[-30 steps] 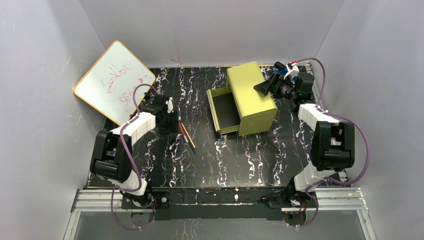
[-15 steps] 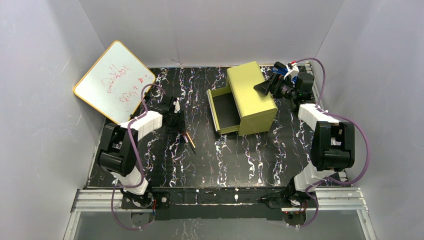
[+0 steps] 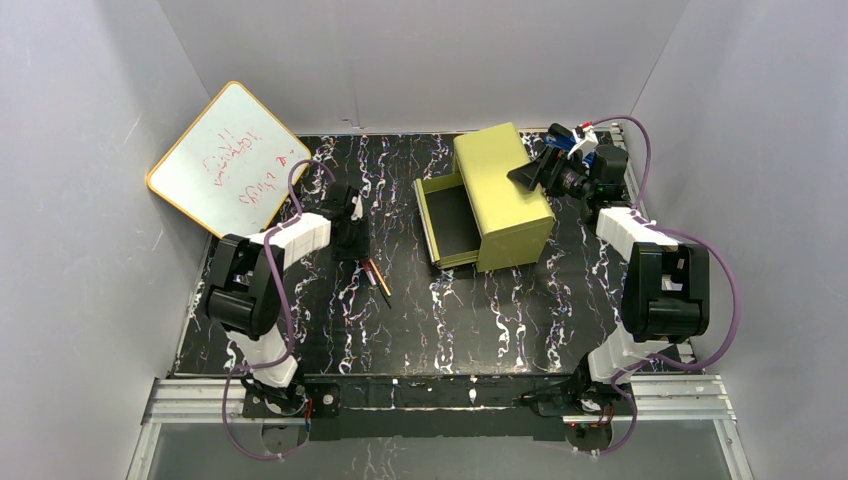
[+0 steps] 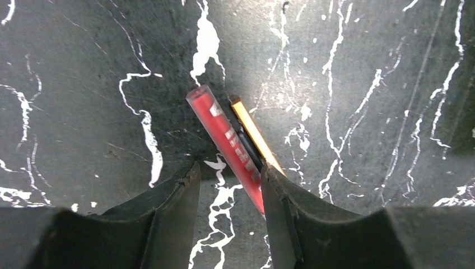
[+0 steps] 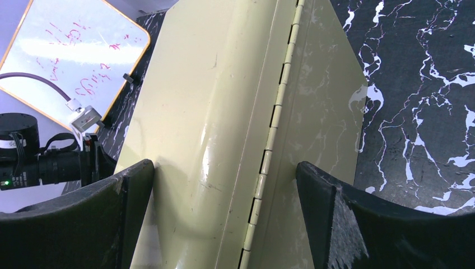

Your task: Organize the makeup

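Observation:
Three thin makeup sticks lie side by side on the black marbled table [image 3: 480, 310], one red [image 4: 224, 134], one black and one orange-yellow [image 4: 252, 131]; in the top view these sticks [image 3: 378, 277] sit left of centre. My left gripper [image 4: 229, 168] hangs low over their far ends, open, with the red stick running under and against the right finger [image 4: 280, 207]. Nothing is clamped. In the top view the left gripper [image 3: 357, 243] covers the sticks' far ends. My right gripper [image 5: 224, 168] stands open, fingers spread against the hinged top of the yellow-green drawer box [image 5: 224, 84].
The drawer box [image 3: 505, 195] stands at the back centre with its drawer [image 3: 450, 222] pulled out toward the left. A yellow-rimmed whiteboard [image 3: 225, 160] leans at the back left. Grey walls close in three sides.
The left arm has swung right, onto the three sticks, and its jaws have narrowed a little. The right arm and box have not moved.

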Tool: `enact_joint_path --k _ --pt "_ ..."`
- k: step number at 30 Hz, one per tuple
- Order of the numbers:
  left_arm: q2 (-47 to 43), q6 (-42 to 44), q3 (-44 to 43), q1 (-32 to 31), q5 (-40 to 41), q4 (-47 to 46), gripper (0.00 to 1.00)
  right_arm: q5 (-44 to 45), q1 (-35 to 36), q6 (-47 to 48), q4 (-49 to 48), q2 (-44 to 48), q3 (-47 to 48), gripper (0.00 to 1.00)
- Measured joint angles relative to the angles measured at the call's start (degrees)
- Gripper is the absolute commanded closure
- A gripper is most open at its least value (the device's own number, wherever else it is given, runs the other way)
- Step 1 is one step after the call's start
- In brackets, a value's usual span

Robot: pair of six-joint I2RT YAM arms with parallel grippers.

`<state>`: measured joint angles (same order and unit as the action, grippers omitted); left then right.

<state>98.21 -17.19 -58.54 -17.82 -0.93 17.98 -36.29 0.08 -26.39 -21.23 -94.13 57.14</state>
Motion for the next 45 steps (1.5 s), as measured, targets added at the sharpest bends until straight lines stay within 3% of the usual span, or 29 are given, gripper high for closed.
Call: enact_joint_path --k 11,15,25,36,45 --pt "2.8 3.5 -3.6 -0.2 4.8 3.1 0.59 0.0 0.0 0.0 0.0 0.0 0.0 0.0" --pt "3.8 4.5 -4.9 -0.7 6.6 4.6 0.75 0.0 0.0 0.0 0.0 0.0 0.0 0.0" --pt "5.0 5.7 -6.4 -0.9 7.0 6.1 1.0 0.0 0.0 0.0 0.0 0.0 0.0 0.0" --pt "6.5 7.4 -9.4 -1.1 8.0 9.5 1.0 0.0 0.0 0.0 0.0 0.0 0.0 0.0" --pt "8.1 8.9 -18.5 -1.0 9.4 15.5 1.0 -0.1 0.0 0.0 -0.1 0.0 0.0 0.0"
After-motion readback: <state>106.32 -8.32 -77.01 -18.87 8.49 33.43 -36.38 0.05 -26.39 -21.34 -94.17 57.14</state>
